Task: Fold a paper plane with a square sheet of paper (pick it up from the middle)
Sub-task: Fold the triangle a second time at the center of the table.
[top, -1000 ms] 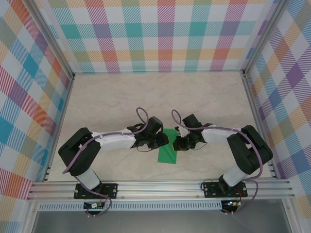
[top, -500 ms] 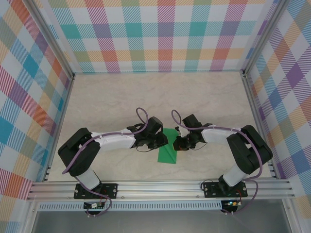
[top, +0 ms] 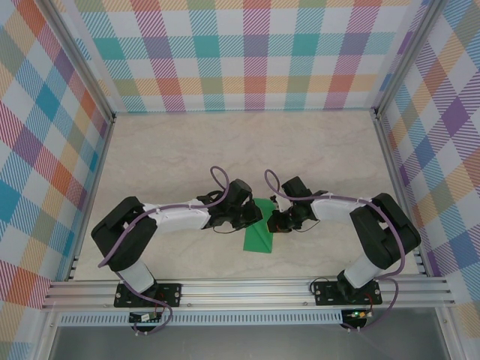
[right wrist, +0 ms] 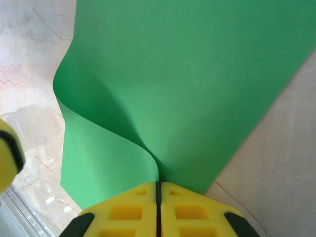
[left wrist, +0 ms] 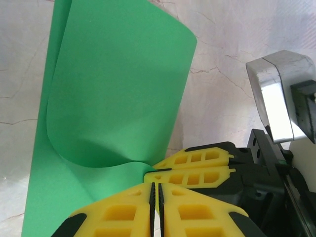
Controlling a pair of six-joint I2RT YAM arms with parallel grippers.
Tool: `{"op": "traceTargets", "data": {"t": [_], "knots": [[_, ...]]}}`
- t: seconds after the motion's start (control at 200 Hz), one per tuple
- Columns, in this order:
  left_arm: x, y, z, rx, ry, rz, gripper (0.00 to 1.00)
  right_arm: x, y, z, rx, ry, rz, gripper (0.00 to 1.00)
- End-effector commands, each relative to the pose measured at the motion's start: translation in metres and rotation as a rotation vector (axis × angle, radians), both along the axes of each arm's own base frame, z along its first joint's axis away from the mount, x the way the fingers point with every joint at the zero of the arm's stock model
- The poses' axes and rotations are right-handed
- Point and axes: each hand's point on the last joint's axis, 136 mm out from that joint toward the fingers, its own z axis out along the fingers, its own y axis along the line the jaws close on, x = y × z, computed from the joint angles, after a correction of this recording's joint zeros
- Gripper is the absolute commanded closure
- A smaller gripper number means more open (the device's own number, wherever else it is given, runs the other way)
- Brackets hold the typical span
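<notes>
Left end effector [left wrist: 154,186] closing, right end effector [right wrist: 158,184] pinching green sheet [right wrist: 187,84] (curled)

We note: left arm [top: 180,218] and right arm [top: 334,210] white-shelled, with bulky black joints and purple cable looped along each. Left pincer [left wrist: 154,190], right pincer [right wrist: 158,190]: yellow fingers [left wrist: 118,213] with rectangular cut-outs, black mounts behind. Black base plates [top: 148,294], bolted.

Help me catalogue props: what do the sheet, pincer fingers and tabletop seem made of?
The sheet: thin matte paper, curling smoothly without cracking. The fingers: probably moulded plastic, matte yellow with recessed pockets. The tabletop: marble-look, veined, slightly glossy; possibly laminate.
</notes>
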Motion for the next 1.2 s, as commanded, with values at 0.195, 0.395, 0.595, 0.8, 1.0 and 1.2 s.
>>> {"op": "traceTargets", "data": {"t": [0.195,0.395,0.595,0.8,1.0,1.2], "knots": [[-0.01,-0.002,-0.018,0.017,0.034,-0.007,0.88,0.005,0.003,0.004,0.016,-0.013,0.012,0.92],[-0.011,-0.001,-0.018,0.015,0.033,-0.008,0.88,0.005,0.002,0.001,0.008,-0.014,0.014,0.92],[-0.012,-0.002,-0.02,0.015,0.038,-0.013,0.88,0.005,0.002,-0.001,0.0,-0.009,0.011,0.92],[-0.011,-0.004,-0.025,0.006,0.042,-0.01,0.88,0.004,0.001,-0.003,-0.003,-0.002,0.01,0.92],[-0.014,-0.001,-0.034,0.016,0.057,-0.005,0.88,0.003,0.0,-0.004,-0.007,-0.001,0.011,0.92],[-0.018,0.006,-0.047,0.046,0.072,0.001,0.88,0.004,0.0,-0.004,-0.01,-0.001,0.009,0.92]]}}
